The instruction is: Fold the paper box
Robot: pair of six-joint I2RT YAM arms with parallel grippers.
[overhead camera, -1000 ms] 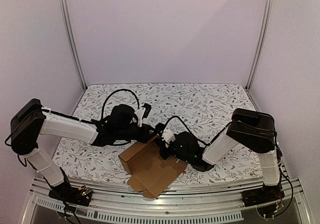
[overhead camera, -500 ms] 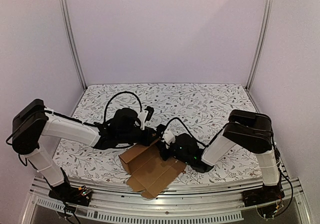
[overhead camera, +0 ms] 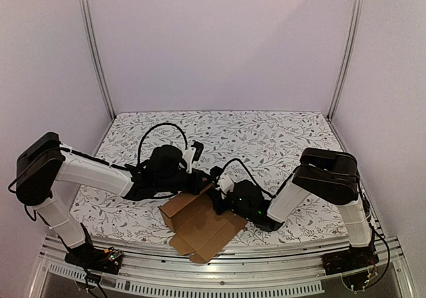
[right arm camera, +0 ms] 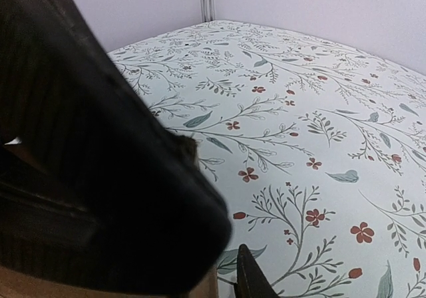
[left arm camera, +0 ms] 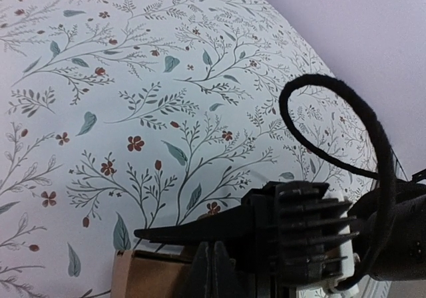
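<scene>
Brown paper box [overhead camera: 200, 228] partly unfolded; left pincer [overhead camera: 203, 186] fully closed at far flap; right pincer [overhead camera: 217, 191] opening hidden.

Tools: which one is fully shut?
The left tool, at the box's far edge: its fingers meet with no gap. The right tool's jaws are unclear.

One paper box [overhead camera: 203, 228], two arms [overhead camera: 93, 171], two claws, left claw [overhead camera: 204, 184], right claw [overhead camera: 217, 194], one floral table [overhead camera: 266, 132].

Flowered cloth [overhead camera: 279, 135] lying spread across the table beneath me, green sprigs and small red blossoms running over it, two metal posts [overhead camera: 93, 45] standing at its far corners, pale walls [overhead camera: 219, 45] closing round, metal rail [overhead camera: 266, 271] running along my near edge.
</scene>
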